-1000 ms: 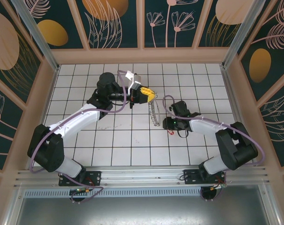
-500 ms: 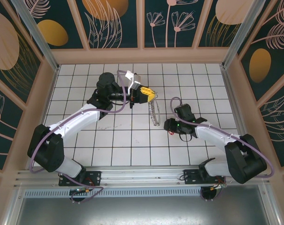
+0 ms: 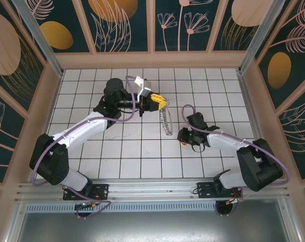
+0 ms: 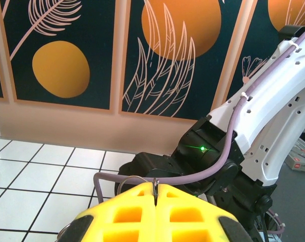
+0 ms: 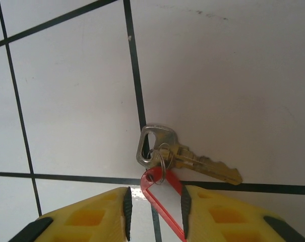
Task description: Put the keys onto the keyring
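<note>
Between the yellow fingers (image 5: pixel 126 204) of the right claw (image 5: pixel 156 201) lies a red tag (image 5: pixel 162 194), its far end poking out past the fingertips. The jaws stand apart on either side of it: the tag's right edge sits against one pad, while a strip of table (image 5: pixel 218 75) shows between its left edge and the other pad.

Just beyond the tag, a small ring (image 5: pixel 161 157) links it to the bow of a brass key (image 5: pixel 192 160). The key lies flat on the white table. In the right wrist view its long axis runs left to right, with the slotted bow at the left, nearest the tag. The toothed blade points right and slightly back toward the claw. The blade lies along a black grid line (image 5: pixel 134 75) crossing, just on its far side.

From above, the right claw (image 3: pixel 183 136) is low over the table, right of centre. The left claw (image 3: pixel 162 105) is raised nearby, its jaws pressed together on the keyring (image 3: pixel 166 123), which hangs down as a pale chain-like strand. The two claws are near each other but apart.
</note>
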`<state>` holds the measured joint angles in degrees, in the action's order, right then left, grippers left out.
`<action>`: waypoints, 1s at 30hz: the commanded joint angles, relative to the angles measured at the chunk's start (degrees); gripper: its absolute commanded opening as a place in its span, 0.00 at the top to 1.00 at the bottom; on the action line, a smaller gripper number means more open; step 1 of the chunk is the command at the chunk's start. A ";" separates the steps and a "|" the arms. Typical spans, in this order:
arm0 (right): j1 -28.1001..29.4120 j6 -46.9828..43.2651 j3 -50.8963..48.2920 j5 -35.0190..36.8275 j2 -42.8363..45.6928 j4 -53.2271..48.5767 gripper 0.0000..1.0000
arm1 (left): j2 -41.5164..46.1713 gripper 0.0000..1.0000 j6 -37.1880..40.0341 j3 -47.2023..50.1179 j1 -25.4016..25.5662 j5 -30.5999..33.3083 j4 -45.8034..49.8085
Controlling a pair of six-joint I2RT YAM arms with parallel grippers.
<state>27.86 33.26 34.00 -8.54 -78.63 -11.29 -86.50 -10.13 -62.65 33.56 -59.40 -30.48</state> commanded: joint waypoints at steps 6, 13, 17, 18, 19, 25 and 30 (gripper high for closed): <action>-0.16 0.57 2.64 1.33 -1.89 2.15 0.68 | 1.24 1.00 0.20 0.21 0.30 -1.25 -3.53; -0.26 0.58 2.66 1.42 -2.62 1.96 0.71 | 1.14 1.00 0.29 0.21 0.35 -1.46 -3.62; -0.26 0.97 2.09 2.19 -1.34 1.38 0.70 | 1.07 1.00 0.20 0.16 0.36 -1.44 -3.62; -0.26 0.99 2.04 2.29 -0.95 1.15 0.70 | 1.07 1.00 0.20 0.18 0.36 -1.47 -3.76; -0.24 1.02 1.84 2.38 -0.53 1.02 0.70 | 1.06 1.00 0.16 0.24 0.36 -1.52 -3.71; -0.34 1.31 1.08 2.74 1.03 0.51 0.69 | 0.93 1.00 -0.13 0.34 0.36 -1.61 -4.14; -0.34 1.20 1.07 2.30 -0.35 1.31 0.70 | 0.93 1.00 -0.41 0.43 0.35 -1.60 -4.41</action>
<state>27.79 33.61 35.42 -6.90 -78.76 -9.65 -86.50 -10.13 -62.54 33.56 -59.57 -31.14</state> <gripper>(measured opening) 0.304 0.059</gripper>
